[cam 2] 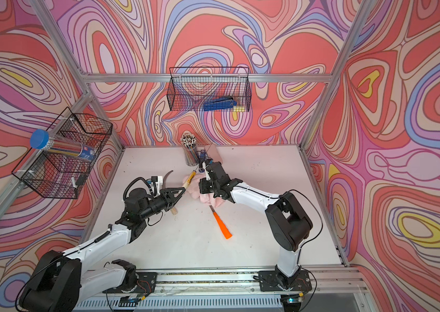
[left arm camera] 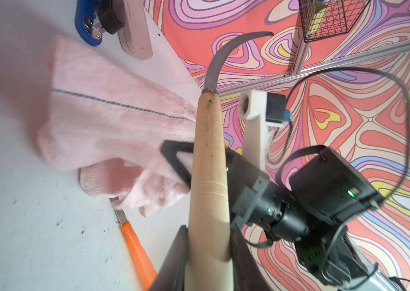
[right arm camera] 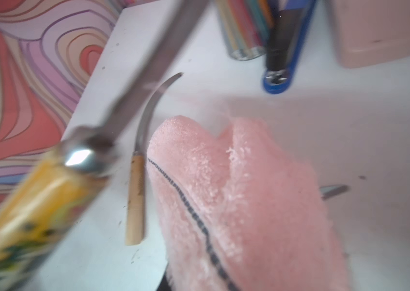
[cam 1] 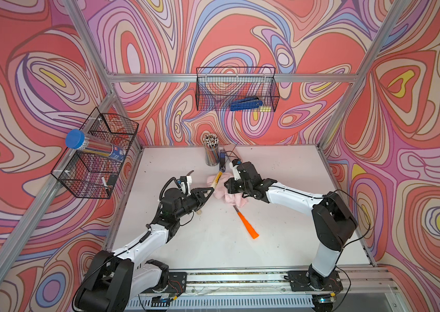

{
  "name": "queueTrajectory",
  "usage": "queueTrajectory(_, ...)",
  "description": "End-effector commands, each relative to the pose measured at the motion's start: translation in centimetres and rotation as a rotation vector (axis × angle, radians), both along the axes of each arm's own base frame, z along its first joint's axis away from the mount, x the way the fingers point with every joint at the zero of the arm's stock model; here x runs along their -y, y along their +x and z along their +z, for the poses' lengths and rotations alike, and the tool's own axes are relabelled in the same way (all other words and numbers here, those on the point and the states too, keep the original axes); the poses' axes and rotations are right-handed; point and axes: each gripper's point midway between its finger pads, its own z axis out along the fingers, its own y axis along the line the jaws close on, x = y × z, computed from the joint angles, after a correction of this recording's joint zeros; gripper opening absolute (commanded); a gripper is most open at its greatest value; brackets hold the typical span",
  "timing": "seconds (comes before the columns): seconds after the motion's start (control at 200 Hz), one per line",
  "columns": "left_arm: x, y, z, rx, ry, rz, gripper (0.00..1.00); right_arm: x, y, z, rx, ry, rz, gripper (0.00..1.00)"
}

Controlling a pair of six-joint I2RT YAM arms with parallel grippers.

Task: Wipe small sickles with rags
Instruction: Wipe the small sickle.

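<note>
Reaching inward, left claw [cam 1: 211, 190] facing right claw [cam 1: 230, 187].

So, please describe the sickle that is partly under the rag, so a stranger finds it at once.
Start at the white table, near its middle, where the pink rag is. A sickle sticks out from under the rag's near edge. Only its handle is bright orange; the held sickle and the third sickle have pale wood.
</note>
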Motion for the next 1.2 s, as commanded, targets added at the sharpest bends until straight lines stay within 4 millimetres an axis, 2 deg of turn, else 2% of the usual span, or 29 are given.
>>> queueTrajectory(0.0, 0.1, -0.4, 1.5, 0.047, 0.018, -0.015, 0.00, 1.7, 1.0, 5.2, 0.143, -0.009, -0.056, 0.00)
queueTrajectory(0.075, 0.3, -0.6, 2.5, 0.075, -0.009, -0.032, 0.00, 2.2, 1.5, 7.4, 0.189, -0.018, -0.088, 0.00)
queueTrajectory(0.16, 0.2, -0.7, 2.9, 0.090, -0.024, -0.025, 0.00, 2.3, 2.0, 8.4, 0.189, -0.007, -0.120, 0.00)
queueTrajectory(0.275, 0.0, -0.8, 2.5, 0.094, -0.009, -0.013, 0.00, 2.2, 2.0, 7.3, 0.146, 0.020, -0.150, 0.00)
queueTrajectory(0.386, 0.4, -0.6, 2.7, 0.107, -0.035, -0.033, 0.00, 1.2, 1.5, 6.7, 0.180, 0.060, -0.084, 0.00)
queueTrajectory(0.451, 0.5, -0.5, 2.6, 0.103, -0.047, -0.037, 0.00, 0.8, 1.6, 5.9, 0.142, 0.055, -0.073, 0.00)
queueTrajectory(0.611, 1.1, -0.1, 2.3, 0.095, -0.062, -0.067, 0.00, -1.7, 0.3, 6.9, 0.140, 0.152, 0.069, 0.00)
queueTrajectory(0.776, 1.3, 0.0, 1.8, 0.080, -0.072, -0.071, 0.00, -1.3, -0.1, 7.5, 0.171, 0.163, 0.073, 0.00)
queueTrajectory(0.936, 1.5, -0.1, 1.9, 0.083, -0.093, -0.079, 0.00, -1.9, -0.3, 7.3, 0.162, 0.174, 0.104, 0.00)
queueTrajectory(1.066, 1.9, -0.3, 1.9, 0.084, -0.073, -0.086, 0.00, -0.9, 0.8, 6.6, 0.168, 0.141, 0.057, 0.00)
queueTrajectory(1.197, 2.2, -0.3, 1.8, 0.080, -0.083, -0.095, 0.00, 0.3, 2.1, 6.8, 0.171, 0.142, 0.022, 0.00)
